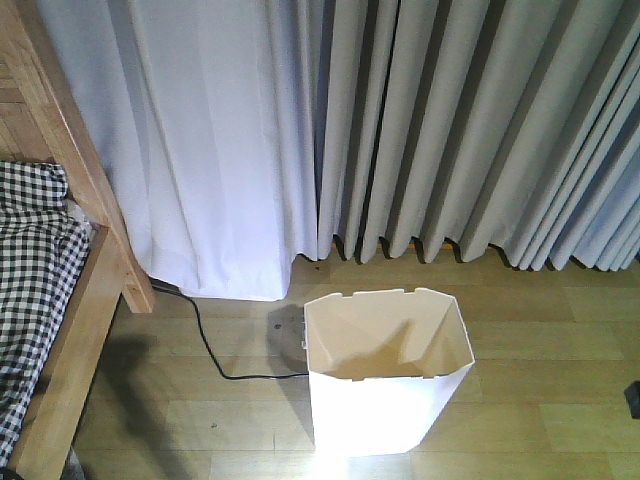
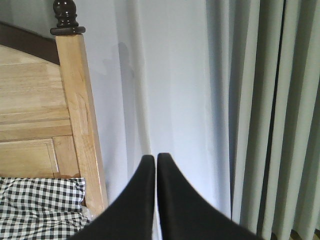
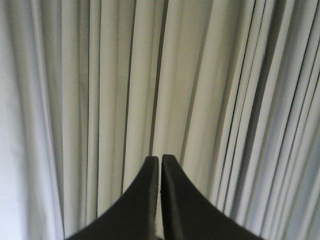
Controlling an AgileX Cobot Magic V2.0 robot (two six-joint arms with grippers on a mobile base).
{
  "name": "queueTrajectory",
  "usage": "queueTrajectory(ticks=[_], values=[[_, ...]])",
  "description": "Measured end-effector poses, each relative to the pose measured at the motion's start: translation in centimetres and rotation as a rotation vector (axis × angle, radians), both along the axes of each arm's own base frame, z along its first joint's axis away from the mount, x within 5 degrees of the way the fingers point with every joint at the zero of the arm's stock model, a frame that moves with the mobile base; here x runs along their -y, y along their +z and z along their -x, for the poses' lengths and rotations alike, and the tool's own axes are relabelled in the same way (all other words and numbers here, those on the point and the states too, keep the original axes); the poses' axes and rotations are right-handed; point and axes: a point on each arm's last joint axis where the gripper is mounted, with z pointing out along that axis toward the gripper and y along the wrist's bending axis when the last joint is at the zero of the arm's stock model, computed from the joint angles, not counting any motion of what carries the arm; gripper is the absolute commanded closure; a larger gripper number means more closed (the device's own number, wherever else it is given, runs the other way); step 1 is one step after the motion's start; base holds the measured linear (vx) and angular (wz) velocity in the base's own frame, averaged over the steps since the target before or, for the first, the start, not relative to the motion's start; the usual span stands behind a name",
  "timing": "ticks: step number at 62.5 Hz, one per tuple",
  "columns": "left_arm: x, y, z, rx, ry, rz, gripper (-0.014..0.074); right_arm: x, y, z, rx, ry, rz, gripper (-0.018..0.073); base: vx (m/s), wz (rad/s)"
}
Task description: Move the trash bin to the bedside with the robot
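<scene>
The bin (image 1: 385, 385) stood upright on the wooden floor (image 1: 540, 380) before the curtains (image 1: 450, 120), apart from the bed (image 1: 70, 330) at left. Left gripper (image 2: 156, 159) and right gripper (image 3: 160, 161) had fingers nearly together, holding nothing.

Bed (image 1: 60, 330): cut by left and bottom edges; mattress mostly out of frame.
Trash bin (image 1: 385, 390): base washed out by glare, floor contact unreadable.
Black cable (image 1: 215, 355): far end hidden behind bin.
Dark object (image 1: 633, 398): clipped at right edge, unidentifiable.
</scene>
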Motion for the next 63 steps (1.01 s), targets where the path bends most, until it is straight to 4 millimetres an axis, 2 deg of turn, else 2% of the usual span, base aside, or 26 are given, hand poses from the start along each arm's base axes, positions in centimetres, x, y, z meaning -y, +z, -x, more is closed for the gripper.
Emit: queueTrajectory(ticks=[8, 63], values=[[0.00, 0.00, 0.00, 0.000, 0.000, 0.000, 0.0603, -0.14, 0.04, 0.53, 0.043, 0.016, -0.013, 0.0568, 0.00, 0.00], [0.00, 0.00, 0.00, 0.000, 0.000, 0.000, 0.0603, -0.28, -0.14, 0.53, 0.025, 0.039, -0.030, 0.0568, 0.00, 0.00]])
